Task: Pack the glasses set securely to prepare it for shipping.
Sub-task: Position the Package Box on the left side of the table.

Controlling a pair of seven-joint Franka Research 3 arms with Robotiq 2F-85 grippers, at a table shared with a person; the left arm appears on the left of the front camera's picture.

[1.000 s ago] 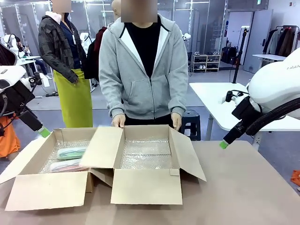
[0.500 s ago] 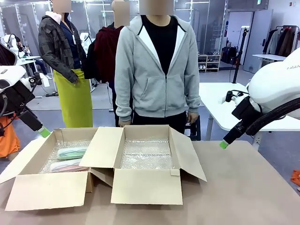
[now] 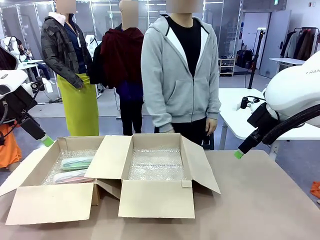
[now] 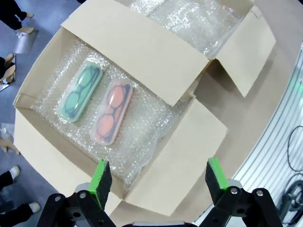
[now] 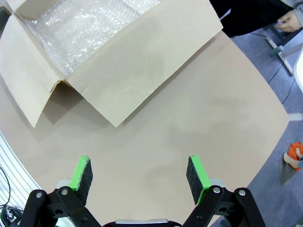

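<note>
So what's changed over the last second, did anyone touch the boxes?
The person let go of the right box's far edge, straightened up and stepped back toward picture right. Unchanged: both boxes, the green case and red case in the left box, and both open grippers, left and right.

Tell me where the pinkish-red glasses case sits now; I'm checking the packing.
The pinkish-red glasses case lies on bubble wrap in the left cardboard box, beside the mint-green case.

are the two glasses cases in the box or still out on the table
In the box: the mint-green translucent case and the pinkish-red translucent case lie side by side on bubble wrap inside the open brown cardboard box.
</note>
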